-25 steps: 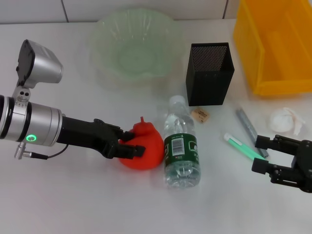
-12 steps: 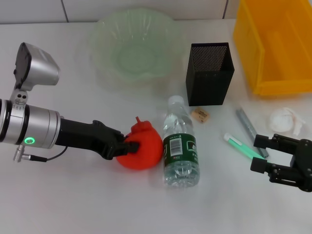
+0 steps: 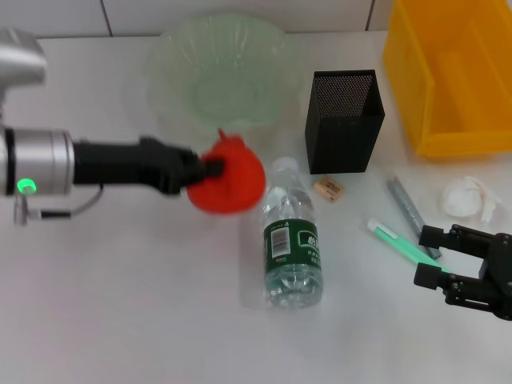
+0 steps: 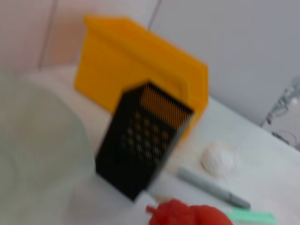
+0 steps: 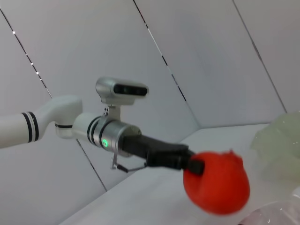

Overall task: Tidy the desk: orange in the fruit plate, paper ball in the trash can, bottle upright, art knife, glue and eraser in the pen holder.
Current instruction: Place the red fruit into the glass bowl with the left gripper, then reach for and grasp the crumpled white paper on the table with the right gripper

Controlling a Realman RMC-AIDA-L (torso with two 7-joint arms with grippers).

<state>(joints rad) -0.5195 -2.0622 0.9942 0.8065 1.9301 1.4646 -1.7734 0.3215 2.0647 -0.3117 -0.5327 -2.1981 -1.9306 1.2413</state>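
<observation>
I have the left gripper (image 3: 210, 168) clamped on the round red-orange orange (image 3: 227, 178), which is held up off the white desk (image 3: 144, 304); the side view from the right wrist shows it (image 5: 215, 182) hanging clear of the surface. Just past it, on the far side, sits the wide pale green glass fruit plate with the ruffled rim (image 3: 218, 76), and the orange overlaps that bowl's near edge in my head view. Below and just to the right of the orange lies the small clear plastic bottle with the dark green label and white cap (image 3: 292, 244), on its side, cap pointing toward the far side of the desk.

Farther out to the right of my left gripper stands the square black mesh pen holder (image 3: 344, 120), upright, with the tiny tan eraser (image 3: 328, 188) lying on the desk just in front of it. Beyond that, a mint-green stick (image 3: 398, 240) and a slim grey pen-like tool (image 3: 410, 210) lie side by side, angled on the desk.

My right gripper (image 3: 438, 256) hangs low at the near right with its fingers spread apart and empty, the tip of the green stick just beside them. The small white crumpled paper ball (image 3: 468, 198) rests past it, in front of the large bright yellow trash can (image 3: 448, 72) in the far right corner.
</observation>
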